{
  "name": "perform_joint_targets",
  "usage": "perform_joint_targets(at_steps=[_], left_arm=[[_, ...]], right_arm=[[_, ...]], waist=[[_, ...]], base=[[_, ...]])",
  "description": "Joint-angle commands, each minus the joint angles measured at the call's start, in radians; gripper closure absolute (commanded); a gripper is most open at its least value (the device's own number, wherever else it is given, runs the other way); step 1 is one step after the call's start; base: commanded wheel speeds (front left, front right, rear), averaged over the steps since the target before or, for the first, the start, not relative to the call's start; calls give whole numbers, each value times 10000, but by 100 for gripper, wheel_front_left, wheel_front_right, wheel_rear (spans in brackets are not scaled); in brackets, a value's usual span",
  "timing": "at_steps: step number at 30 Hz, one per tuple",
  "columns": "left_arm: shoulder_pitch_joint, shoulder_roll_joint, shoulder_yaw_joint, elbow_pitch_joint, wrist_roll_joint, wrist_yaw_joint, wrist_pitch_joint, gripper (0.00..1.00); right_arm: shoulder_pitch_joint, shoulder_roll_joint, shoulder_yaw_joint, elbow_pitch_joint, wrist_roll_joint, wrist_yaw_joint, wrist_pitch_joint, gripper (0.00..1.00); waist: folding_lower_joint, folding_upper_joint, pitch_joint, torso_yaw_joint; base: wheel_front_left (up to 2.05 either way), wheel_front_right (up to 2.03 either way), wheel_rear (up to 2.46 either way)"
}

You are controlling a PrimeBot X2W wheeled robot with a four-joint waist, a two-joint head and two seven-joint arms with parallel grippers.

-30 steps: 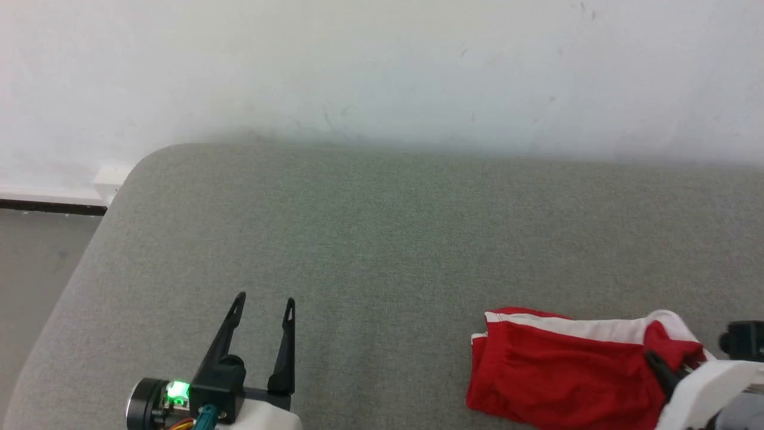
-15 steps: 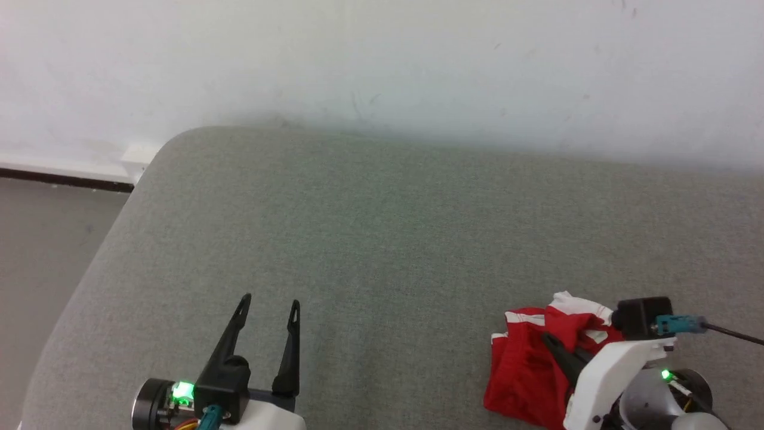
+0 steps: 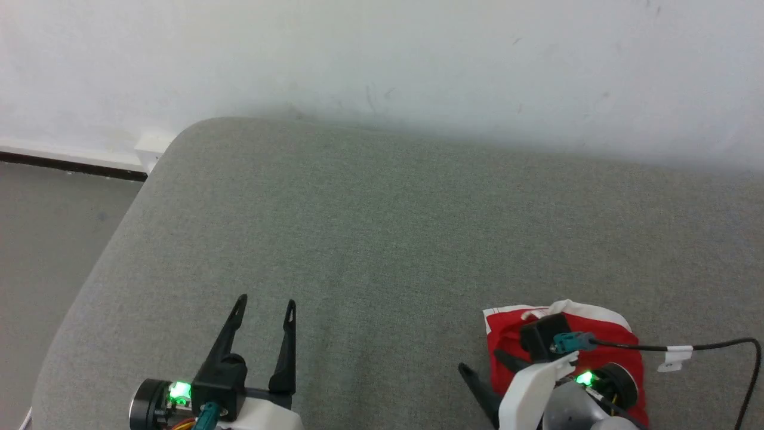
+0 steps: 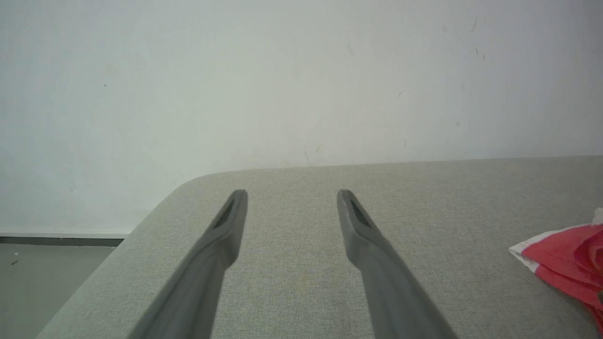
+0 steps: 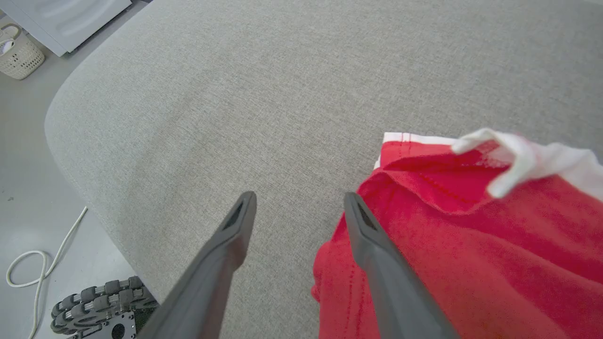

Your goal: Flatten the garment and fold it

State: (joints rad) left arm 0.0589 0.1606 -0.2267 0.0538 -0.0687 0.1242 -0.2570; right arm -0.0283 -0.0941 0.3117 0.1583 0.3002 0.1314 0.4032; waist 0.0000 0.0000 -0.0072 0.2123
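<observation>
Right wrist view: right gripper (image 5: 299, 202) wide, empty, at crumpled garment (image 5: 447, 245) edge; folding stage, next probably needs a hem grasp.

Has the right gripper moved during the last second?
Yes. Measured against the cushion's rounded corner, the right gripper went left across the garment; its jaws are now open.

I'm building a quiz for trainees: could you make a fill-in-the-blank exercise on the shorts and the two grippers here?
1. The garment is bright ____ with a white stripe.
2. It lies bunched on a ____ upholstered surface.
3. The right gripper, at its edge, is ____ and holds nothing.
4. The left gripper, apart from the garment, is also ____.
Missing words: red; grey; open; open.
</observation>
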Motion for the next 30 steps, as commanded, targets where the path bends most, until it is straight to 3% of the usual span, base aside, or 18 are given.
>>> perform_joint_targets(at_steps=[1, 5, 9, 14, 20, 24, 30], left_arm=[[-112, -31, 81, 49, 50, -46, -47, 0], [-86, -78, 129, 63, 58, -60, -47, 0], [-14, -137, 203, 20, 21, -79, -47, 0], [28, -259, 347, -157, -150, -139, -47, 0], [19, -415, 540, -380, -315, -279, -47, 0], [35, -515, 577, -424, -365, -394, -47, 0], [111, -636, 613, -432, -395, -530, -47, 0]], right_arm=[[-197, -14, 238, -15, 17, -7, -97, 0], [-438, -253, 1021, -311, 181, -7, -316, 0], [-911, -859, 1177, -710, -44, -7, -912, 0], [-1508, -1638, 616, -1034, -534, -7, -1977, 0], [-1777, -2586, -1129, -1060, -1666, -7, -3745, 0], [-1277, -2588, -2437, -1151, -2176, -7, -4604, 0], [17, -1643, -4218, -1835, -2669, -7, -5724, 0]], waist=[[0, 0, -49, -62], [0, 0, -151, -243], [0, 0, -246, -488], [0, 0, -288, -774], [0, 0, -276, -1150], [0, 0, -213, -1351], [0, 0, -105, -1565]], base=[[0, 0, 0], [0, 0, 0], [0, 0, 0], [0, 0, 0], [0, 0, 0], [0, 0, 0], [0, 0, 0]])
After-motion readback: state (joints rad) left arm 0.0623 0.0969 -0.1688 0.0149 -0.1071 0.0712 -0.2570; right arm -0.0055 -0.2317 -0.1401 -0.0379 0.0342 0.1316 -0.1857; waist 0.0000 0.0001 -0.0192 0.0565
